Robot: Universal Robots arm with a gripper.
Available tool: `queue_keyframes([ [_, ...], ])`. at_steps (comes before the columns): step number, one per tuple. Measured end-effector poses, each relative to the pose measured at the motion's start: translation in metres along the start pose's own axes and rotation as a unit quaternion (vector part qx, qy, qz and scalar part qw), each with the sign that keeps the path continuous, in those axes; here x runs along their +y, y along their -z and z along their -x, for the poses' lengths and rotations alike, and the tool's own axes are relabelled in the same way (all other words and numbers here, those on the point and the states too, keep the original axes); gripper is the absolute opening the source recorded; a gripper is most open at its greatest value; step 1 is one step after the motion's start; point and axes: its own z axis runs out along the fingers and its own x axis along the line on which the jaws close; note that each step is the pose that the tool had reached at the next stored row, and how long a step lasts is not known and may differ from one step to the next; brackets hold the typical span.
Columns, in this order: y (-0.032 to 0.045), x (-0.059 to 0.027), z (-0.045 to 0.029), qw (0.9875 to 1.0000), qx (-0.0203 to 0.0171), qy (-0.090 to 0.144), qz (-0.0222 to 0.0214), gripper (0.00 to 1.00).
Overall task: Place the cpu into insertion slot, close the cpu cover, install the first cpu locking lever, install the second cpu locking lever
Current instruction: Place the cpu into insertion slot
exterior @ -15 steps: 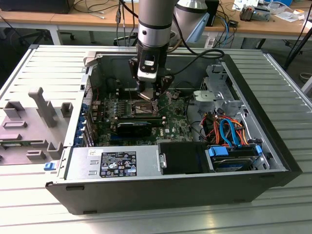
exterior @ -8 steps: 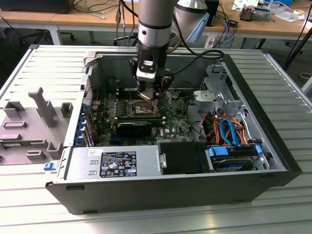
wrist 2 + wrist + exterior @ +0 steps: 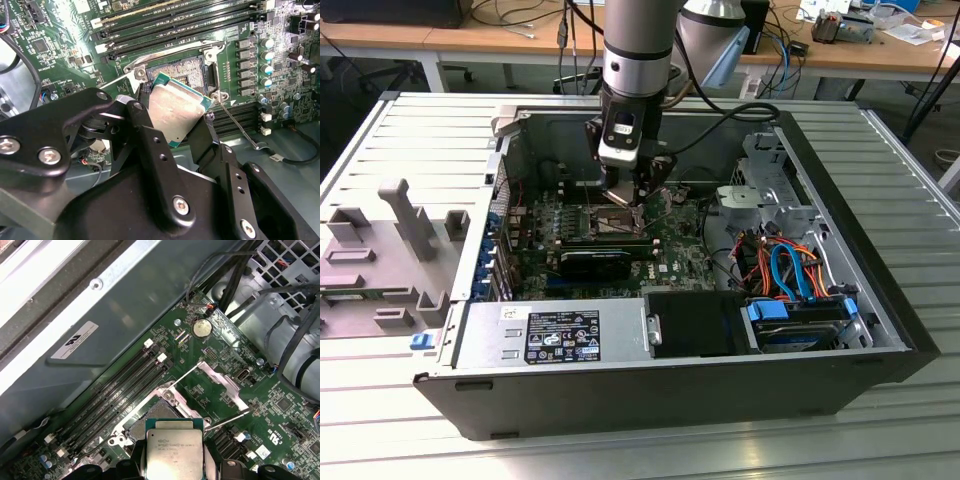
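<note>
Silver-topped cpu (image 3: 175,102) clamped by its edges in the gripper (image 3: 174,119), hanging just above the insertion slot (image 3: 186,70), not seated. Likely needs: corners squared to slot, chip kept level, slow straight descent.

We count one robot arm (image 3: 638,50), with one gripper (image 3: 175,117) and two black fingers (image 3: 145,125). There is one tabletop (image 3: 910,190), one open computer case (image 3: 620,395) and one grey fixture (image 3: 380,250). Inside the case we count one green board (image 3: 675,250), one labelled power supply box (image 3: 560,335) and one blue-framed drive (image 3: 800,325). On the board we find one insertion slot (image 3: 185,70), one cpu cover (image 3: 225,384), two thin wire locking levers (image 3: 186,374) and one round coin cell (image 3: 202,328). We count one cpu (image 3: 174,452).
</note>
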Motion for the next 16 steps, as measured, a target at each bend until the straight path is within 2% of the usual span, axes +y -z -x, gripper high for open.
queue_keyframes([
  [16,-0.0002,0.0,0.0,0.9998,0.0002,-0.019,0.0003,0.55],
])
